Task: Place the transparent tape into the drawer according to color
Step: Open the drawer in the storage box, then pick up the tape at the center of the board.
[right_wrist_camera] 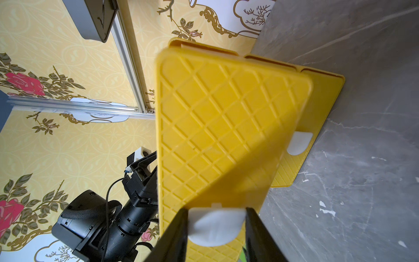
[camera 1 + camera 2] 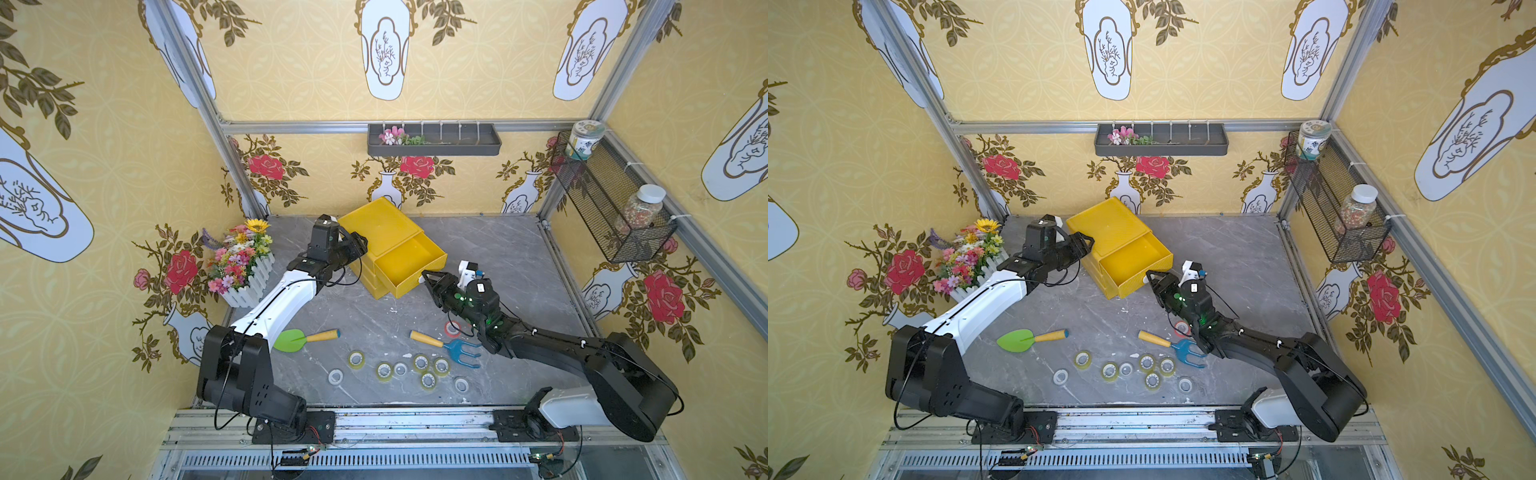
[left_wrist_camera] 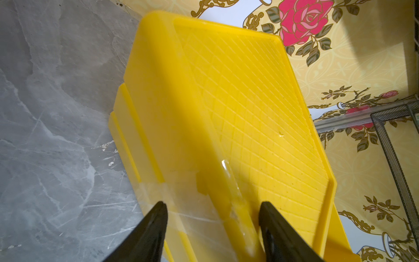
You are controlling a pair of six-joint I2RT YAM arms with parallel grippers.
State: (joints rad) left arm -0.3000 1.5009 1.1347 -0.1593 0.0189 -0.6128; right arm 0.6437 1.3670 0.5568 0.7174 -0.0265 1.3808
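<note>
The top drawer (image 2: 409, 259) of the yellow cabinet (image 2: 380, 226) is open and empty, while the tape rolls (image 2: 428, 380) lie loose near the front of the tabletop (image 2: 374, 316), a red one (image 2: 452, 328) just beside the right arm. The right gripper (image 2: 430, 280) is closed on the drawer's white handle (image 1: 215, 226) and the left gripper (image 2: 359, 243) is open at the cabinet's left side edge. With the handle clamped, a pull on it could drag or twist the cabinet, and the right arm could knock the red roll away.
</note>
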